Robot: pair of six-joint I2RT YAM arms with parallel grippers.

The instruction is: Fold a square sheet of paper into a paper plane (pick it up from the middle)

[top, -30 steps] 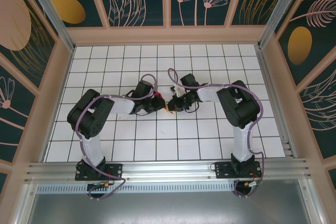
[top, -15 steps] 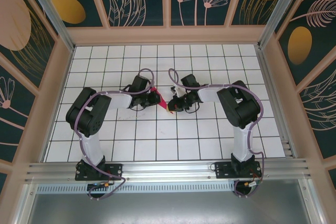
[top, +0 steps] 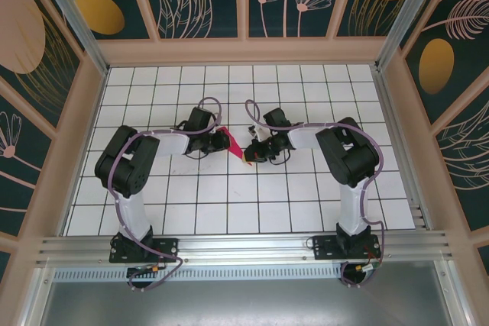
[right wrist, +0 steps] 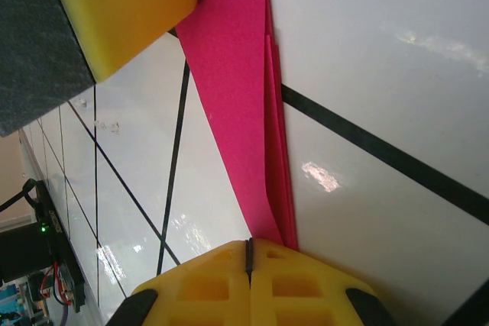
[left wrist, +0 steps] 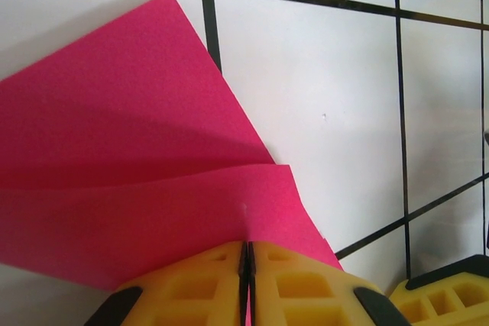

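The sheet of paper [top: 232, 145] is magenta-pink and folded into layers, lying slantwise between the two grippers near the table's middle. In the left wrist view the paper [left wrist: 137, 150] spreads out as two overlapping flaps, and my left gripper [left wrist: 247, 248] is slightly open at its near edge, with pink showing in the seam between the yellow fingers. From above, the left gripper [top: 221, 140] is at the paper's upper left end. My right gripper [top: 251, 154] is shut at the lower right end. Its closed tips [right wrist: 248, 246] hold the narrow end of the paper [right wrist: 237, 74].
White gridded table [top: 229, 196] inside a frame with patterned walls. The left gripper's yellow finger [right wrist: 122, 5] looms at the top left of the right wrist view. The right gripper's finger [left wrist: 447, 295] sits at the lower right of the left wrist view.
My left gripper has drawn back to the left and slightly away, sliding along the paper, so more pink shows between the grippers. The right gripper has stayed put.
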